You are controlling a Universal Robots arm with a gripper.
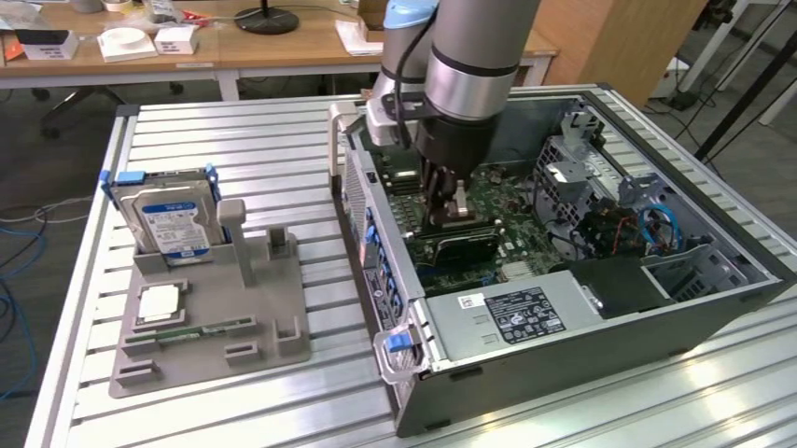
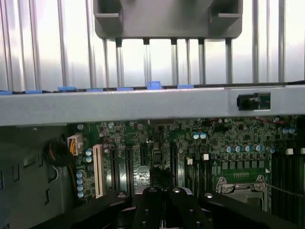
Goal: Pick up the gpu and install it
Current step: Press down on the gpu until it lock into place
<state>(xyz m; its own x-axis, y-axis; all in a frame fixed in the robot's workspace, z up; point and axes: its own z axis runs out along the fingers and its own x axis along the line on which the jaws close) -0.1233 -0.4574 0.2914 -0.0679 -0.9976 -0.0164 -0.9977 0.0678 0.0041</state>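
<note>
Here, exterior view: the end effector (image 1: pixel 446 210) reaches down into the open computer case (image 1: pixel 697 308), which lies on its side on the slatted metal bench (image 1: pixel 249 140), toward the bench's far edge on the exterior view's right. Its fingers look drawn together over the green motherboard (image 1: pixel 524 201). Directly under the fingertips lies a dark flat card, the gpu (image 1: pixel 454 245), low against the board near the case wall that faces the grey fixture; whether the fingers clamp it or merely touch it cannot be told. A grey power supply box with a black label (image 1: pixel 524 313) sits in the case's near corner. Blue cables (image 1: pixel 658 224) run among the drive cages at the case's far side.

On the bench's side at the exterior view's left stands a grey parts fixture (image 1: pixel 205 327). A silver hard drive with a blue-white label (image 1: pixel 174 219) stands upright in the fixture's far slot. A square CPU chip (image 1: pixel 159 303) lies flat in a pocket nearer the front, and a slim green RAM stick (image 1: pixel 205 331) lies just beside it.

Wrist view: the end effector (image 2: pixel 163 200), black, with fingers shut together, hangs close above the motherboard (image 2: pixel 190 148), by the expansion slots (image 2: pixel 119 164). The grey case wall (image 2: pixel 143 105) crosses the frame, with the fixture (image 2: pixel 167 19) on the bench beyond it. The CPU socket (image 2: pixel 240 183) lies to one side of the fingers.
</note>
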